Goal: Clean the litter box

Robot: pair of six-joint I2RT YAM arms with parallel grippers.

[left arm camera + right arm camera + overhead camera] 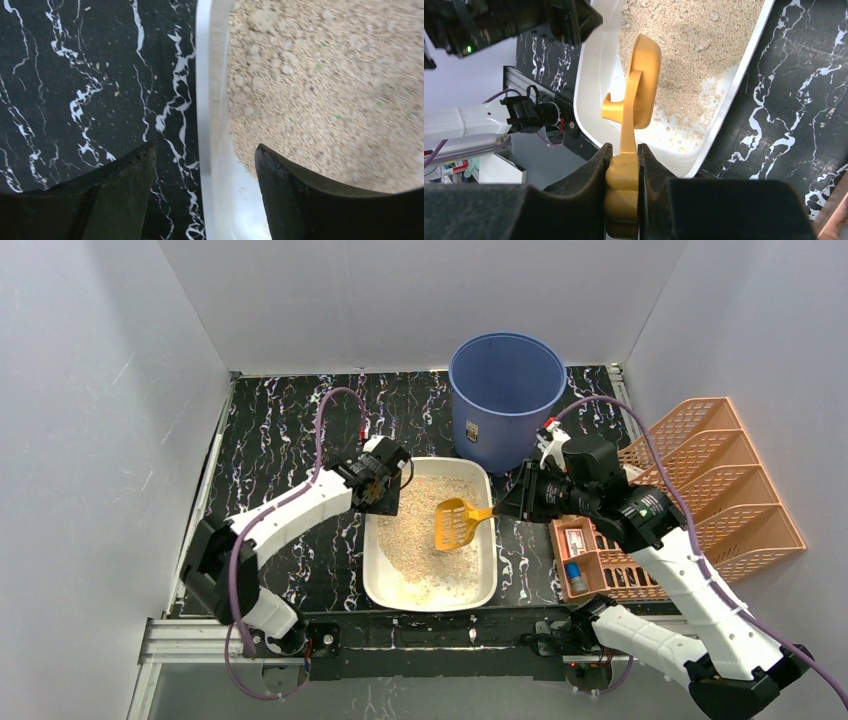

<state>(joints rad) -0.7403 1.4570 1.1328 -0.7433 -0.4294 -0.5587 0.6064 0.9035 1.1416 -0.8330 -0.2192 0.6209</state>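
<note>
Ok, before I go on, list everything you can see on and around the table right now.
shallow white rectangular plastic litter box: one, white, mid-table near the arms
tan sandy litter: one bed, tan, inside the box
yellow slotted plastic scoop: one, yellow, over the litter at the box's right side
tall round blue plastic bucket: one, blue, far edge
orange-pink lattice organiser rack: one, orange-pink, table's right edge
small items: at least two, in the rack's near compartment, unidentifiable
black white-veined table: one, under everything
left gripper: black fingers, open, straddling the box's left rim
right gripper: black fingers, shut on the scoop's handle
</note>
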